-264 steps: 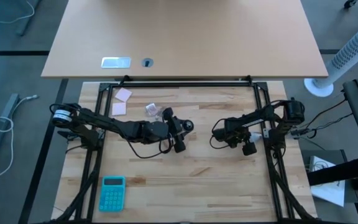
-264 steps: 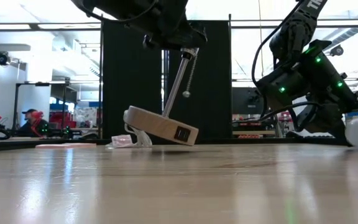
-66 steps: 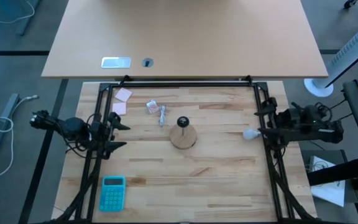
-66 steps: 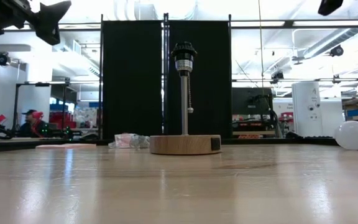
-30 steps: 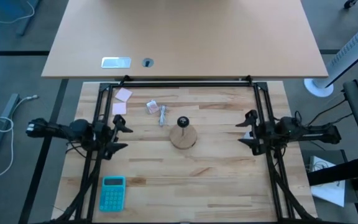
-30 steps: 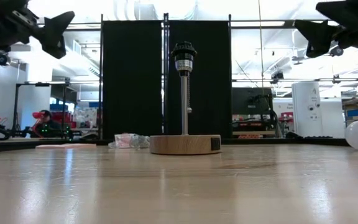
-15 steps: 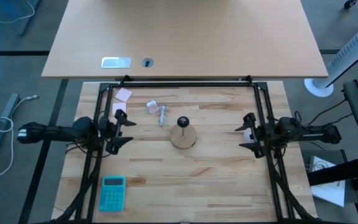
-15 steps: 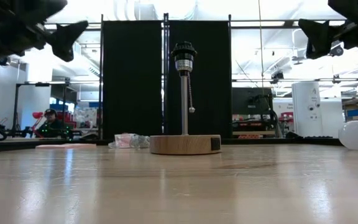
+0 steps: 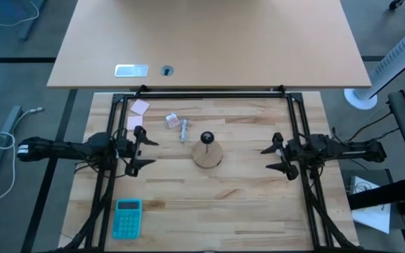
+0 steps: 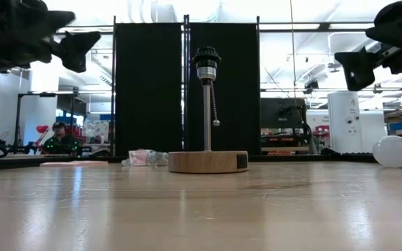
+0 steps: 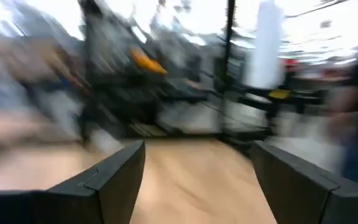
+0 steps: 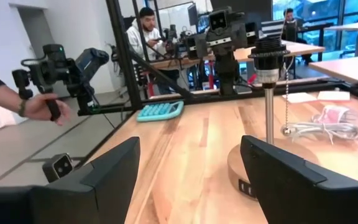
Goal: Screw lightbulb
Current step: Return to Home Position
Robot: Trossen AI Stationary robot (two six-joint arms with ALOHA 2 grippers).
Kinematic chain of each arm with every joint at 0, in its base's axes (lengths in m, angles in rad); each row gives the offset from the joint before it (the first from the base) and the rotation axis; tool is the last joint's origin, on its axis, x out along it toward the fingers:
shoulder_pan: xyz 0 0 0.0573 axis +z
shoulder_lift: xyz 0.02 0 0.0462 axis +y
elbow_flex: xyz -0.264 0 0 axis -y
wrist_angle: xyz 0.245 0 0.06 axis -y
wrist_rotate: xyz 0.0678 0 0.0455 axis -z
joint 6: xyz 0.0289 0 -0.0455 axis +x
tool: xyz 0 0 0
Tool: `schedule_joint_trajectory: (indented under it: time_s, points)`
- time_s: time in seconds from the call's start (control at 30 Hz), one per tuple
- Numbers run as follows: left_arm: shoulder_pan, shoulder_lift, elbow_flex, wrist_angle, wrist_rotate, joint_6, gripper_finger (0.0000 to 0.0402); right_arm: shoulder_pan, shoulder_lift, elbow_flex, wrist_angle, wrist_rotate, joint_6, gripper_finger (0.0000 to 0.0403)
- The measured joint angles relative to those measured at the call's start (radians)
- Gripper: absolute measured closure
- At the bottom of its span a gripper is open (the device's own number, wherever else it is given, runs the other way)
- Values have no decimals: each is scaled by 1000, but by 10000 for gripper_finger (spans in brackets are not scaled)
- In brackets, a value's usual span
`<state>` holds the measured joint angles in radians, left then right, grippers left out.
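I see both arms pulled back mid-left/mid-right vs secs ago, left pincer (image 9: pixel 145 149) & right pincer (image 9: pixel 273 156) splayed, empty; lightbulb (image 10: pixel 393 151) lies on table (image 10: pixel 187 209), low view's right edge, so homing.

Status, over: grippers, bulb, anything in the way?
Left gripper open, empty, raised at left; right gripper open, empty, raised at right. Lightbulb loose on table, far right. Lamp upright mid-table, socket bare.

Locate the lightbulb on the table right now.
In the low view, the lightbulb lies on the table at the far right, well clear of the lamp at centre and below the open right gripper.
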<state>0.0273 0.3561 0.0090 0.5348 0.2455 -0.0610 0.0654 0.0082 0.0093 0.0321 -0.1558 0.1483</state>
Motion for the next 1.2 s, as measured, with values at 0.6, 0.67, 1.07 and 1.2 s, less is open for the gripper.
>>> schedule_joint_trajectory:
  time_s: [0.6, 0.67, 1.07, 1.2]
  points:
    - [0, 120, 14, -64, 131, -578, 118, 0, 8, 0, -1, 0, 0, 107]
    - [0, 130, 21, -64, 131, -577, 118, 0, 8, 0, -1, 0, -1, 108]
    - [0, 185, 26, -60, 130, -577, 118, 0, 8, 0, -1, -1, 0, 125]
    - [0, 200, 26, -60, 130, -577, 118, 0, 8, 0, -1, -1, -1, 123]
